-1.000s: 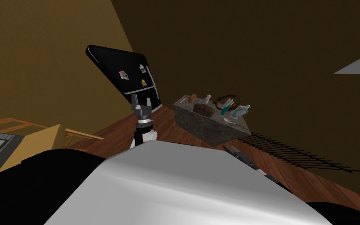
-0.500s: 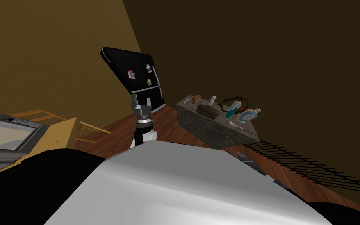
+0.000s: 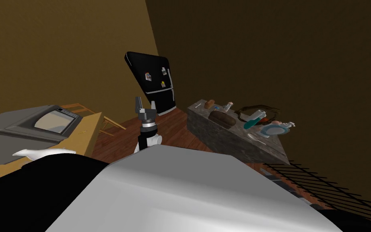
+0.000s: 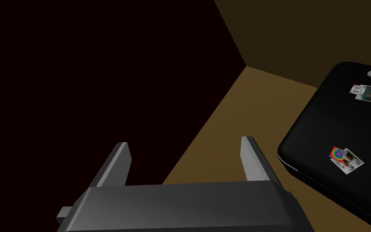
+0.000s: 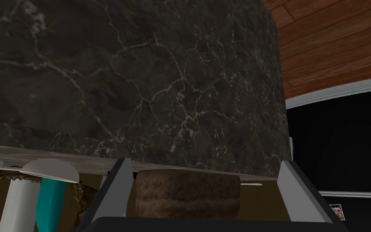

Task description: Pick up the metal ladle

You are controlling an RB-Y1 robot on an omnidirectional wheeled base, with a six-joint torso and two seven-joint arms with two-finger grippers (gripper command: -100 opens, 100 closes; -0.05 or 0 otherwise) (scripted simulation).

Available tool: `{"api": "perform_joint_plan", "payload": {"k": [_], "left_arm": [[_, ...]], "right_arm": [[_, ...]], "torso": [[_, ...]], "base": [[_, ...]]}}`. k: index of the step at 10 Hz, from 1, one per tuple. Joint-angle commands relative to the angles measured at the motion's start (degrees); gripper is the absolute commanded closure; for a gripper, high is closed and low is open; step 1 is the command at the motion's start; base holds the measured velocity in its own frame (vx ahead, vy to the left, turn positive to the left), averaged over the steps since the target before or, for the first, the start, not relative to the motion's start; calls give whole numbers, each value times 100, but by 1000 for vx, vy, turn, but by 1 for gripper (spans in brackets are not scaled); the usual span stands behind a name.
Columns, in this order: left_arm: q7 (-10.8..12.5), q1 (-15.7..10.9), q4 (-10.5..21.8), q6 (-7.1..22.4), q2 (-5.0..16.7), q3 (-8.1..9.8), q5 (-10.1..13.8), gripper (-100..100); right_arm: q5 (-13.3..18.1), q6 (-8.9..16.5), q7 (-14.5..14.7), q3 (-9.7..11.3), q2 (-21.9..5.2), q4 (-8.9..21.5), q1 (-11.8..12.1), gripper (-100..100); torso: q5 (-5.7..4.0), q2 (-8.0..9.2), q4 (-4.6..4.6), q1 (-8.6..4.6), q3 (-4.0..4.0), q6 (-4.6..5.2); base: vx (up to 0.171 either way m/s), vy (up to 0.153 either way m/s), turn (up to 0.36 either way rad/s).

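Dark marble worktop (image 3: 225, 139) stands right of a black fridge (image 3: 140, 68) on a wooden floor (image 3: 172, 129). Both sets of fingers are spread wide and empty: the left gripper (image 3: 145, 105) is raised before the fridge, and the right gripper (image 5: 205, 162) faces the worktop's side. The small pale piece at the worktop's near edge, right of a brown loaf (image 3: 222, 118), is probably the metal ladle (image 3: 255, 137).

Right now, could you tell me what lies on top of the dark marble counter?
On the counter: a brown loaf-shaped thing, a teal and white tube, a pale blue plate, small bottles and a pale ladle by the near edge. Anything behind the loaf is hidden.
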Motion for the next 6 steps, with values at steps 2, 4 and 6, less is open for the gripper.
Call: {"api": "perform_joint_plan", "payload": {"k": [2, 4, 6], "left_arm": [[0, -1, 0, 0, 0, 0, 0, 0], [0, -1, 0, 0, 0, 0, 0, 0], [0, 0, 0, 0, 0, 0, 0, 0]], "right_arm": [[250, 8, 31, -98, -310, 290, 94, -100], [456, -19, 86, -193, -532, 536, 193, -100], [656, -43, 140, -279, -736, 773, 282, -100]], "torso": [[1, -3, -1, 0, -2, -4], [0, -5, -1, -2, -3, -5], [-2, -6, -1, -9, -3, -3]], "base": [[38, -17, 202], [41, -23, 213], [47, -42, 197]]}}
